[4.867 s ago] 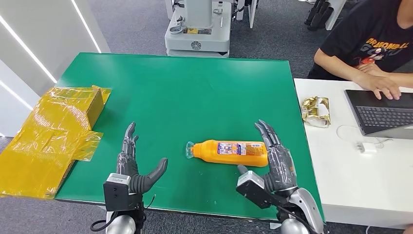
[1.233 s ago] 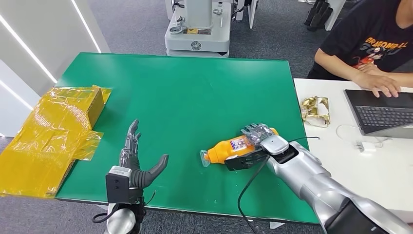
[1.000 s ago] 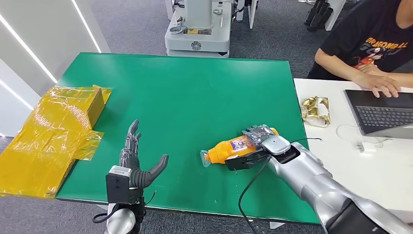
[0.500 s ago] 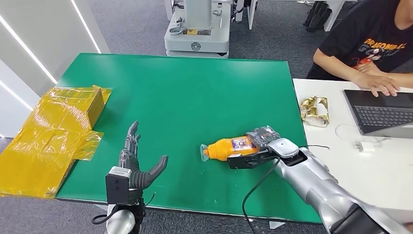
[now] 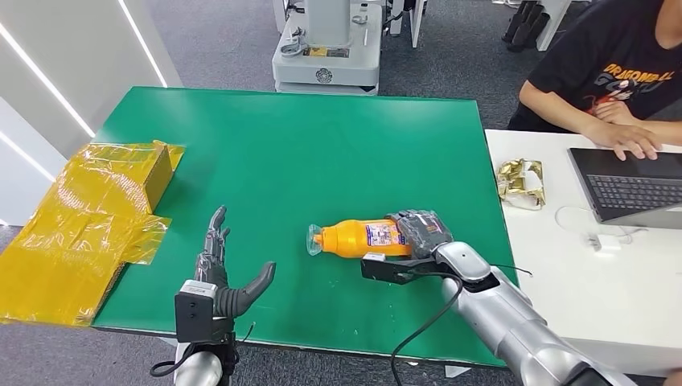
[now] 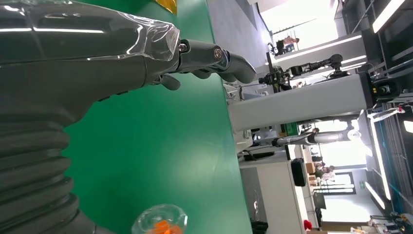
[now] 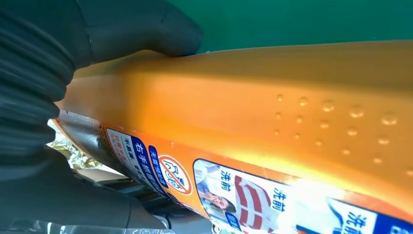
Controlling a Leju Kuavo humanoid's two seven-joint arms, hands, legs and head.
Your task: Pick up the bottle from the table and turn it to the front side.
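Note:
An orange bottle (image 5: 355, 238) with a clear cap and a printed label lies on its side over the green table (image 5: 297, 153), cap pointing left. My right hand (image 5: 420, 232) grips its base end from the right, dark fingers wrapped over the top. The right wrist view shows the orange bottle (image 7: 272, 107) close up with its label facing the camera and the thumb (image 7: 141, 29) pressed on its side. My left hand (image 5: 223, 281) hovers open near the table's front edge, well left of the bottle, holding nothing. The left wrist view catches the clear bottle cap (image 6: 159, 222) beyond the left hand (image 6: 83, 63).
A yellow plastic-wrapped box (image 5: 88, 217) sits at the table's left edge. To the right stands a white desk (image 5: 579, 281) with a foil packet (image 5: 520, 182) and a laptop (image 5: 631, 185); a seated person (image 5: 619, 72) has a hand on it. A grey machine base (image 5: 326, 48) stands behind the table.
My right hand came down and closed on the bottle, which still lies on the table, label showing upward. The left hand stayed put.

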